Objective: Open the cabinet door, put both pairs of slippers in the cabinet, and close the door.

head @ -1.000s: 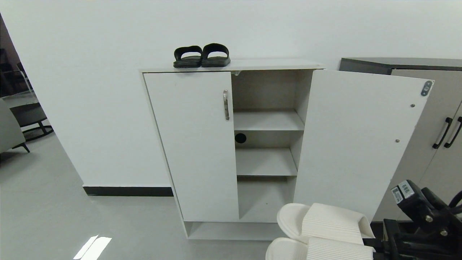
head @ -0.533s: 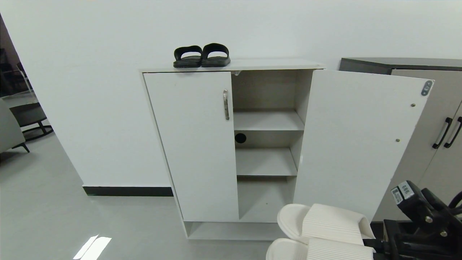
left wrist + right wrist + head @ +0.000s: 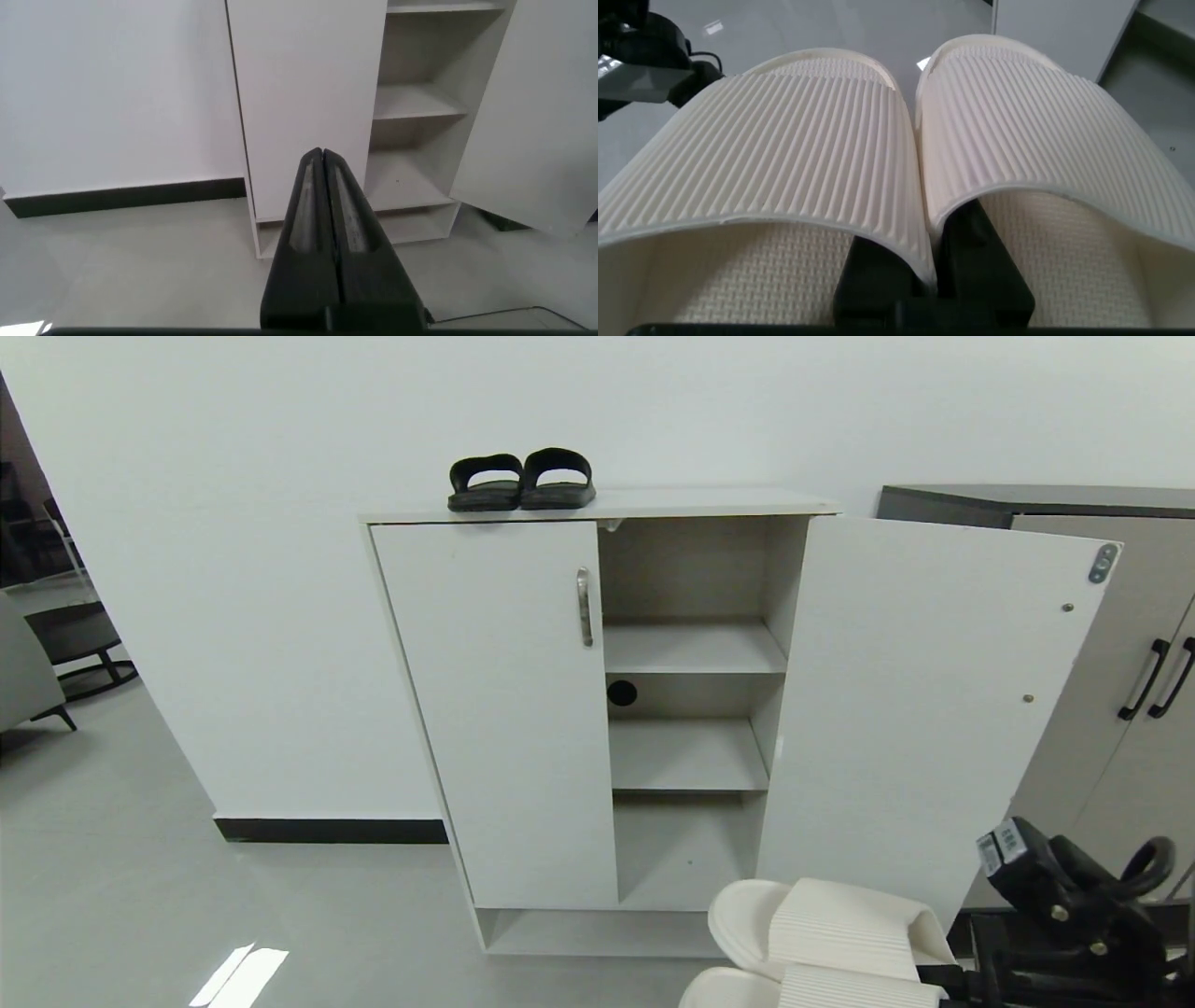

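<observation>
Before the cabinet point(image 3: 495, 709), my right gripper point(image 3: 932, 257), pinching the white slippers point(image 3: 831, 929), sits lower than a second ago, likely for a low shelf point(image 3: 677, 873); left gripper point(image 3: 322, 163) pressed together.

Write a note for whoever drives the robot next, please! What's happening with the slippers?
Left gripper: shut, empty, held low facing the cabinet.
Right gripper: shut on the white slippers, clamping the pair together low in front of the open right door.
Black slippers: on top of the cabinet, toward its left side.
Done: right door open.
Left: put both pairs on the shelves, then close the door.
</observation>
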Robot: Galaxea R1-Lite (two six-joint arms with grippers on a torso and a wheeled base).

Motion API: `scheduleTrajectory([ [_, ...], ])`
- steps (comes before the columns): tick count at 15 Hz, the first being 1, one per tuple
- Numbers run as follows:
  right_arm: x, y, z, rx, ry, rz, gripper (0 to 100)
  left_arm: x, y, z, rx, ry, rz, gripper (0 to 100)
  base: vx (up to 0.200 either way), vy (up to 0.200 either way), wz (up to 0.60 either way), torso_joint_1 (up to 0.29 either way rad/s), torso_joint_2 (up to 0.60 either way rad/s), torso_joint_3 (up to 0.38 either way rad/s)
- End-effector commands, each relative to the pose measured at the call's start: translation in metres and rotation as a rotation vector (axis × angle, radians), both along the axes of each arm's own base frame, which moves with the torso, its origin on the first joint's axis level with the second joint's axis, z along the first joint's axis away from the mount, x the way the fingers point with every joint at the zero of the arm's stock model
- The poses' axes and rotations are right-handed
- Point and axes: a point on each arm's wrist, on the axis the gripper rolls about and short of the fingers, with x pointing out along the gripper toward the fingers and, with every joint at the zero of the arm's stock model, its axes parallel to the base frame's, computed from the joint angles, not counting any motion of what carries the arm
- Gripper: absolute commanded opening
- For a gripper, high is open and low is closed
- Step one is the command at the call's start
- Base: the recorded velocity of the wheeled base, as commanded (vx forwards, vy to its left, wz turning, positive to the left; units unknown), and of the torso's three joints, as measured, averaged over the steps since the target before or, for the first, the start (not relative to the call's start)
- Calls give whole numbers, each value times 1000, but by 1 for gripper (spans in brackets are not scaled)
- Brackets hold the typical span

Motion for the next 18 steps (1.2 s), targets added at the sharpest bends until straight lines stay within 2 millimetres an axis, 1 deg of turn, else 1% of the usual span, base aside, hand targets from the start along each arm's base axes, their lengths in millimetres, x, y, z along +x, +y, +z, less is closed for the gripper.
scheduleTrajectory([
  [1,11,25,-17,-31,66,-37,0,0,0,0,-3,3,0,0,0,0,0,0,0,0],
  [2,14,42,-17,9,93,-87,0,0,0,0,-3,4,0,0,0,0,0,0,0,0],
  [3,25,59,-19,35,115,-190,0,0,0,0,-2,4,0,0,0,0,0,0,0,0],
  [4,37,79,-26,29,128,-301,0,0,0,0,-3,3,0,0,0,0,0,0,0,0],
  [5,50,95,-38,8,141,-395,0,0,0,0,-2,4,0,0,0,0,0,0,0,0],
  [7,72,115,-61,-42,116,-580,0,0,0,0,-3,3,0,0,0,0,0,0,0,0],
  [9,85,125,-76,-86,69,-715,0,0,0,0,-3,3,0,0,0,0,0,0,0,0],
  [10,89,129,-76,-76,64,-725,0,0,0,0,-2,4,-2,0,0,0,0,0,0,0],
  [13,89,130,-74,-71,60,-728,0,0,0,0,0,4,1,0,0,0,0,0,0,0],
  [15,93,128,-78,-82,65,-739,0,0,0,0,0,2,0,0,0,0,0,0,0,0],
  [16,96,127,-82,-91,68,-750,0,0,0,0,0,2,0,0,0,0,0,2,7,-90],
  [18,99,128,-82,-85,66,-756,0,0,0,0,0,4,0,0,0,0,0,2,2,-158],
])
